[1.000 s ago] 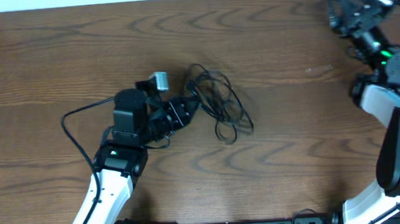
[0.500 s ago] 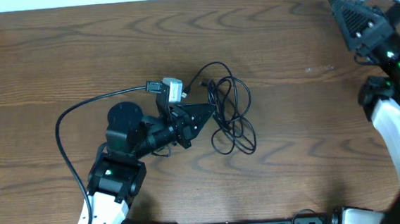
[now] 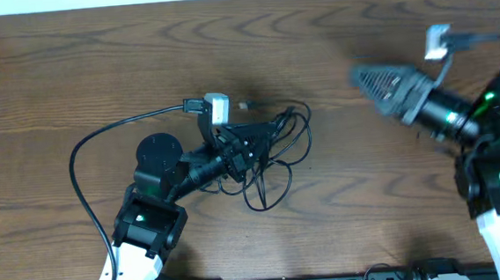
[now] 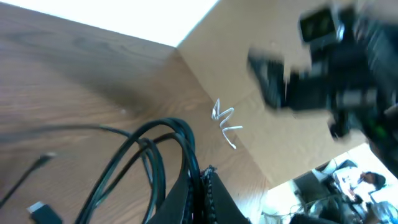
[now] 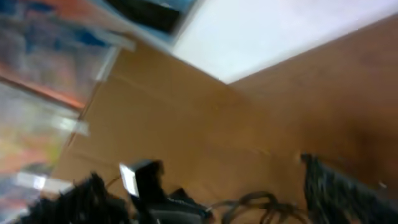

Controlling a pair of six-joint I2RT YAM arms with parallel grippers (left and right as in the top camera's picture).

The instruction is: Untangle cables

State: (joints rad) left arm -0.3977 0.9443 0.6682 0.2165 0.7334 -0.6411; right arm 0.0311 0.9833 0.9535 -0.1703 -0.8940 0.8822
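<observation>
Clamps the left hand (image 3: 249, 149) tight on the black cables (image 3: 275, 156), bunched near the middle of the surface (image 3: 69, 73). Holds the right hand (image 3: 367, 82) spread wide, empty, well apart to the right. Risks cinching the loops into a knot, or dragging the whole bundle, if pulled single-handed.

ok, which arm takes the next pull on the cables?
Right, probably. The left hand is shut on the cables, anchoring them. The right hand is open, empty and pointing toward them, not touching yet.
</observation>
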